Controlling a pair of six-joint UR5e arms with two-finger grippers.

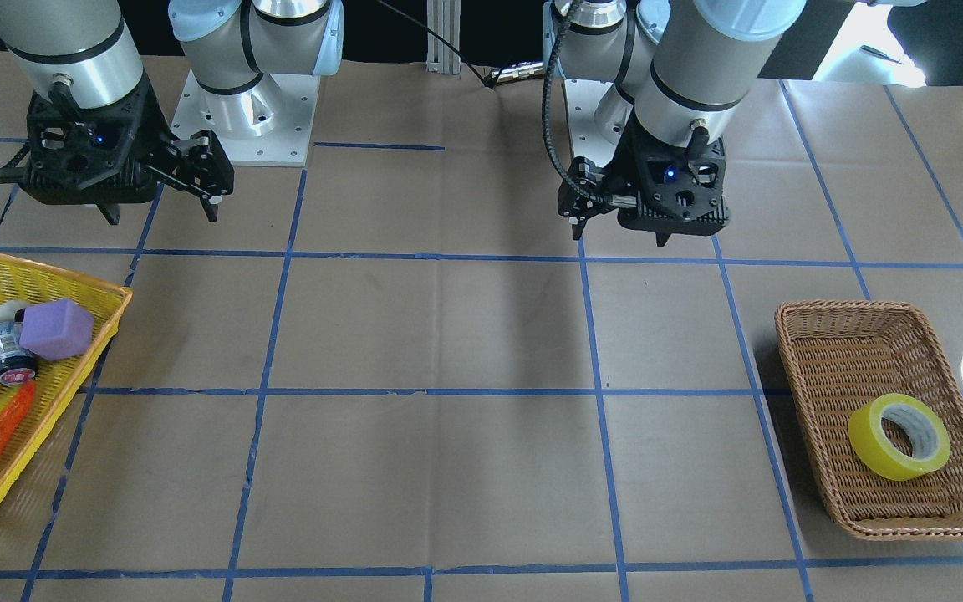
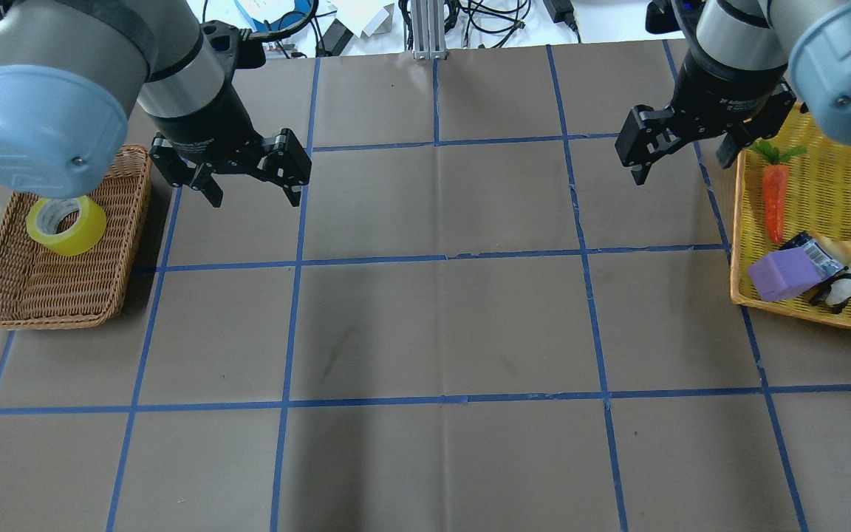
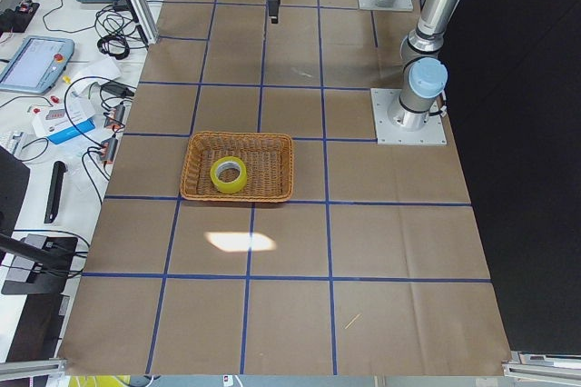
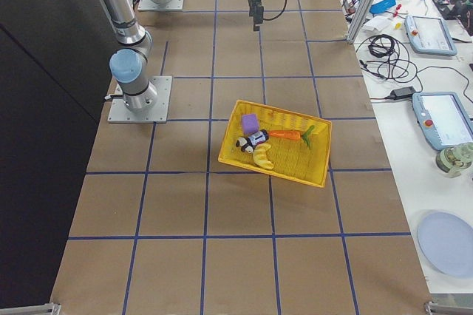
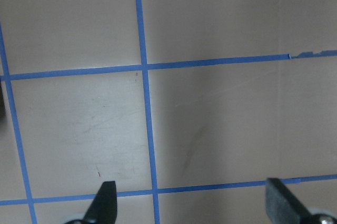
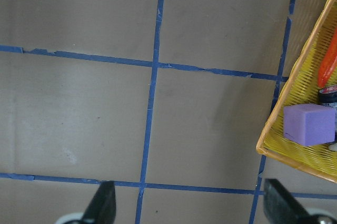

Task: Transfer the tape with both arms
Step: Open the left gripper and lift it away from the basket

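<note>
The yellow tape (image 2: 66,224) lies flat in a wicker basket (image 2: 49,319) at the table's left end; it also shows in the front view (image 1: 899,436) and the left side view (image 3: 228,174). My left gripper (image 2: 252,193) hangs open and empty above the table, just to the right of the basket and apart from the tape; its fingertips (image 5: 105,203) frame bare table. My right gripper (image 2: 680,166) is open and empty, hovering beside the yellow tray's left rim, with the tray's edge in its wrist view (image 6: 274,129).
A yellow mesh tray (image 2: 739,222) at the right end holds a purple cube (image 2: 784,275), an orange carrot (image 2: 774,196), a croissant (image 2: 850,250) and small toys. Brown paper with blue tape grid lines covers the table (image 2: 433,325). The arm bases stand at the back.
</note>
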